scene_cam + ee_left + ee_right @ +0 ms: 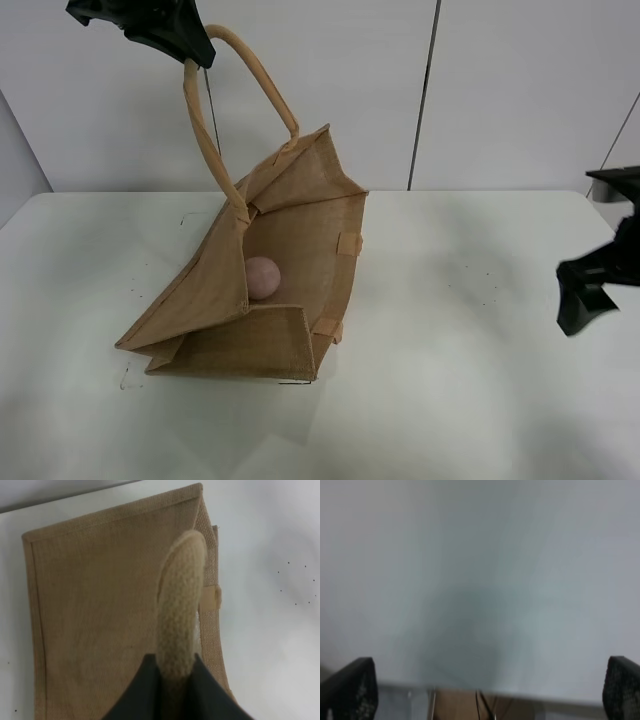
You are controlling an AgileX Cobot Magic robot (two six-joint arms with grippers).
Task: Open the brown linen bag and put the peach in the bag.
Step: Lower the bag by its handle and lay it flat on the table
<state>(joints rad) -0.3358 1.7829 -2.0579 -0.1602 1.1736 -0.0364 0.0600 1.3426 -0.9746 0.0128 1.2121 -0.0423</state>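
Note:
The brown linen bag lies on the white table, its mouth held open toward the right. My left gripper is shut on one beige loop handle and holds it high above the bag; the left wrist view shows the handle pinched between the dark fingers, with the bag's side panel below. The peach rests inside the bag on its lower panel. My right gripper is open and empty at the right side of the table, its fingertips wide apart over bare table.
The white table stretches around the bag. A white wall with a dark vertical seam stands behind. The table's near edge shows in the right wrist view.

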